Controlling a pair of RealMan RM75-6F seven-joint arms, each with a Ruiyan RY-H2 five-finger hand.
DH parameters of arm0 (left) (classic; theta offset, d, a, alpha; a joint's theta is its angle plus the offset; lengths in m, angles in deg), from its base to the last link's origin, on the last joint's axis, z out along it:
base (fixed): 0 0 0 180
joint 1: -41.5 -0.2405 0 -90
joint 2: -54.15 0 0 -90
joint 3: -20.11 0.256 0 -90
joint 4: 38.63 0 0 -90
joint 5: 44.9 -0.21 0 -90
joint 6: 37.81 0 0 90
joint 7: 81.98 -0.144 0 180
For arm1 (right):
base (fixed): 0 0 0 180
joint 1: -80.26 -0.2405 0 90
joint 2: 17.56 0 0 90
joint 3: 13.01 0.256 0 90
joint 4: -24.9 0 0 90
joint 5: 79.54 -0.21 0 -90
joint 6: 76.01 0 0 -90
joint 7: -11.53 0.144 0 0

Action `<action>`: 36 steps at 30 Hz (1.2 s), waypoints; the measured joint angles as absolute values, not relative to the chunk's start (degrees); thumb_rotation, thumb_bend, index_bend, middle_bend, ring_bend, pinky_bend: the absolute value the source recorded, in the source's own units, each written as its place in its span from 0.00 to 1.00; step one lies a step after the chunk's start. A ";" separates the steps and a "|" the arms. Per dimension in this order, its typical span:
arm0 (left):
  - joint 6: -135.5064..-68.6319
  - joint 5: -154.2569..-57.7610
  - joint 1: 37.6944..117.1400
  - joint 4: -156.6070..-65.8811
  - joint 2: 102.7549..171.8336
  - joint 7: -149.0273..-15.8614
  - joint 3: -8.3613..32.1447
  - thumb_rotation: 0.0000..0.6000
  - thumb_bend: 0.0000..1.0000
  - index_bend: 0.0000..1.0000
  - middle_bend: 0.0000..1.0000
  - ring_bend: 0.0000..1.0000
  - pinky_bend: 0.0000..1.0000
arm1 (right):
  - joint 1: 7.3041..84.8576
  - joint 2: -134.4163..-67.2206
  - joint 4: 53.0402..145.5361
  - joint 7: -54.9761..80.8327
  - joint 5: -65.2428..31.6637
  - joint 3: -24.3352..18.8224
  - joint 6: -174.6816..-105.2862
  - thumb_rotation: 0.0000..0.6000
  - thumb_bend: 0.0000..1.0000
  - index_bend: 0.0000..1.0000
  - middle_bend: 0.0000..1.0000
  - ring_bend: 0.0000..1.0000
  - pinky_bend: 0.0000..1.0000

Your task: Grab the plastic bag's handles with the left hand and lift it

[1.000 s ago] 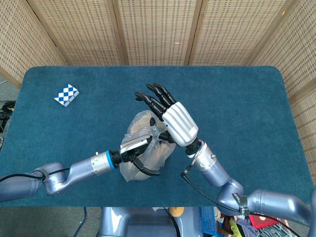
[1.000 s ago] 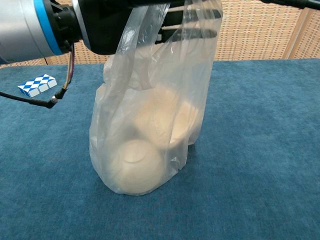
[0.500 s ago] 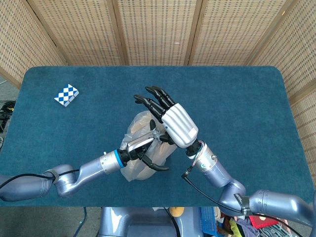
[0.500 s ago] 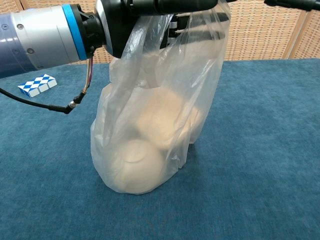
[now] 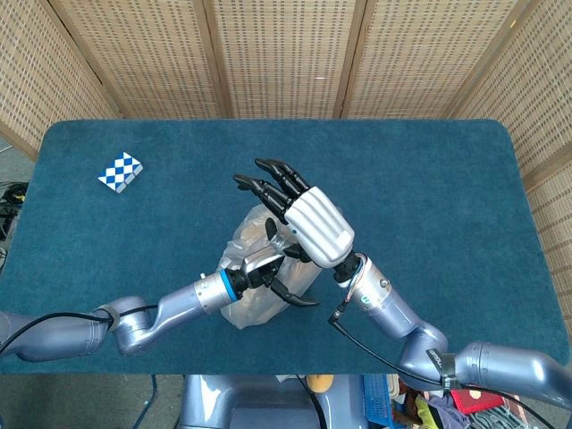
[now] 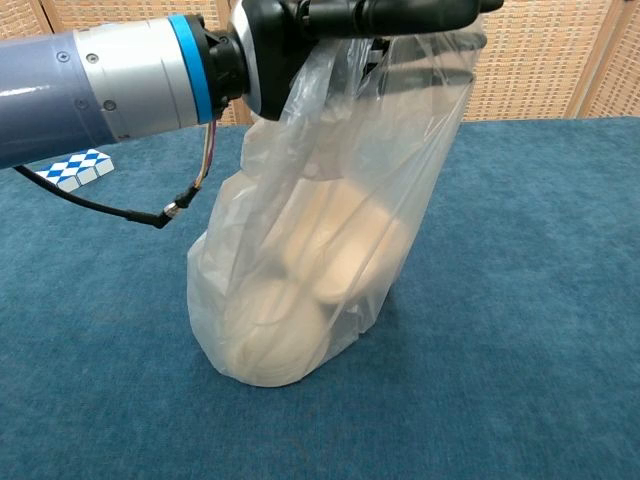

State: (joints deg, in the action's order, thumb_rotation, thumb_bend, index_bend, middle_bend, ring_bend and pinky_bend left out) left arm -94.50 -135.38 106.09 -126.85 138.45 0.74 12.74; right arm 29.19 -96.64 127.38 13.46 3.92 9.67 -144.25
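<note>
My left hand gripped the plastic bag's handles at the top centre of the chest view, the film bunched under its dark fingers. The plastic bag hung stretched and tilted at the middle of the blue table, its bottom touching the cloth, pale rounded things showing through. My right hand hovered just above, fingers spread, holding nothing. A checkered block lay at upper left.

Head view overhead; chest view low, close.
</note>
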 measured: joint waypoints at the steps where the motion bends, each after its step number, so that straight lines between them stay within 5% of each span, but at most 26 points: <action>1: -94.49 -135.13 106.11 -126.79 138.69 0.30 12.44 1.00 0.23 0.02 0.00 0.04 0.03 | 29.14 -96.41 127.66 13.32 3.79 9.57 -143.93 1.00 0.83 0.00 0.26 0.04 0.09; 36: -91.37 -127.93 104.75 -125.68 147.08 -3.61 5.77 1.00 0.23 0.03 0.00 0.05 0.04 | 27.38 -96.21 129.83 10.83 3.33 8.25 -141.48 1.00 0.81 0.00 0.26 0.05 0.14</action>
